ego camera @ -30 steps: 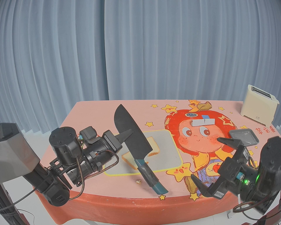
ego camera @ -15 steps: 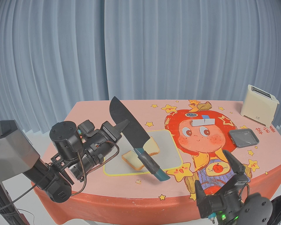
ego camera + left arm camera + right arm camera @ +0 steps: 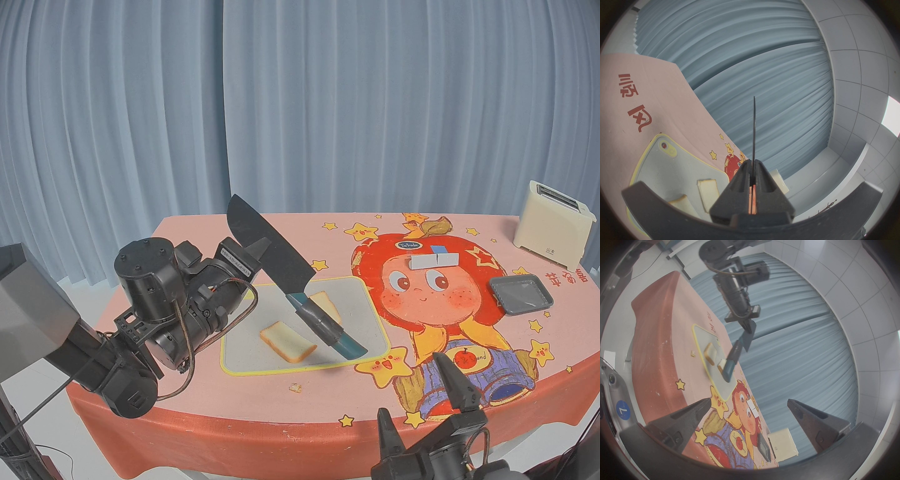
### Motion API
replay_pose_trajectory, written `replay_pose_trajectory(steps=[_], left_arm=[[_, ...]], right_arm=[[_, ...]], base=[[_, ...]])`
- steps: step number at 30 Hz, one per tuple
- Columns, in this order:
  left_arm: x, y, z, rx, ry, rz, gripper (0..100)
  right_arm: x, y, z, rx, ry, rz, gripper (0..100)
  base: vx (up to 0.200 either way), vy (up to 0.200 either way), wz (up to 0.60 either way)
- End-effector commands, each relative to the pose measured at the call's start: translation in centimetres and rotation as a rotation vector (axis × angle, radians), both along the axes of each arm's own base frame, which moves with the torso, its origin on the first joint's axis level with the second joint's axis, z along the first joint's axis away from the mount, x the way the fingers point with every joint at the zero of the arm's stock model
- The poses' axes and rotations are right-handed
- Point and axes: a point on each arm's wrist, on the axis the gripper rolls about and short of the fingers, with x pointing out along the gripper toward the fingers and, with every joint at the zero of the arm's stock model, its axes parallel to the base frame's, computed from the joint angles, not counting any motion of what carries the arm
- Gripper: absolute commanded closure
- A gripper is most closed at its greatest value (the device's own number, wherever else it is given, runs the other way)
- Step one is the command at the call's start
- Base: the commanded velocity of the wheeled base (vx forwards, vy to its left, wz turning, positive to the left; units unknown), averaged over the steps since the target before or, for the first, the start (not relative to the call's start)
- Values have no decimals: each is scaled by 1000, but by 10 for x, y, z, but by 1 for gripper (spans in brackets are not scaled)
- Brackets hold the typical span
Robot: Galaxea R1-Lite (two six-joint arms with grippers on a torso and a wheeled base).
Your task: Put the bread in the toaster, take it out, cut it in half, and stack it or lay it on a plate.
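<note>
Bread in two halves on cutting board [image 3: 365, 312]. Nearest, at surface front edge, right end effector [image 3: 407, 382] wide open, empty. Near half [image 3: 287, 342] at its 10 o'clock, long axis roughly 10-to-4. Far half [image 3: 326, 304] just beyond, beside knife handle. Left end effector [image 3: 259, 245] clamped on knife [image 3: 275, 256] blade. Plate [image 3: 520, 294] at bread's 2 o'clock; right arm likely nearer.

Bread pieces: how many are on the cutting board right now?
2. The near piece lies toward the cutting board's front edge; the far piece sits behind it, partly hidden by the knife handle. A crumb lies off the board.
</note>
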Motion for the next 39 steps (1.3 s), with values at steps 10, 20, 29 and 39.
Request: replay_pose_trajectory(steps=[10, 20, 29, 39], left_arm=[[-7, 2, 26, -106, 57, -12, 100], [-7, 1, 22, -100, 69, -15, 100], [-7, 1, 20, -99, 74, -15, 100], [-10, -1, 21, -99, 73, -26, 100]], right_arm=[[26, 33, -11, 50, -23, 9, 0], [48, 55, -2, 47, -55, 22, 0], [73, 67, 9, 57, -91, 40, 0], [95, 79, 13, 40, -128, 50, 0]], base=[[0, 0, 0], [0, 0, 0], [0, 0, 0], [0, 0, 0]])
